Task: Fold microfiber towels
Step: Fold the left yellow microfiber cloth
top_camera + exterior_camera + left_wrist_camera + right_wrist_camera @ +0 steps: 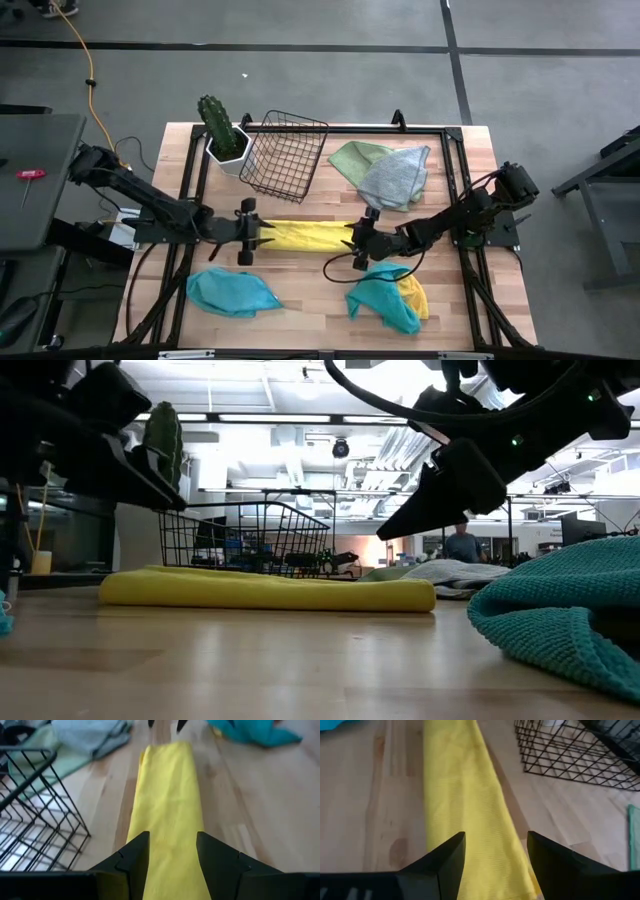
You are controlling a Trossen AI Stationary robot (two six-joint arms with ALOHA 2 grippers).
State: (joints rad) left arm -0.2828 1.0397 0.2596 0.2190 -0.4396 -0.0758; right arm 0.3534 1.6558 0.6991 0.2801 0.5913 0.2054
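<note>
A yellow microfiber towel (305, 235), folded into a long narrow strip, lies flat on the wooden table (300, 300) between my two grippers. My left gripper (262, 232) hovers open over the strip's left end, its fingers on either side of the towel (167, 795) in the left wrist view. My right gripper (350, 240) hovers open over the right end (460, 795). In the low view both grippers, left (165, 495) and right (400, 525), stand clear above the towel (270, 592).
A teal towel (232, 292) lies crumpled at the near left. A teal one (385, 300) lies over a yellow one (417, 298) at the near right. Green (352, 157) and grey (397, 178) towels lie at the far right. A black wire basket (285, 155) and a potted cactus (222, 135) stand at the far left.
</note>
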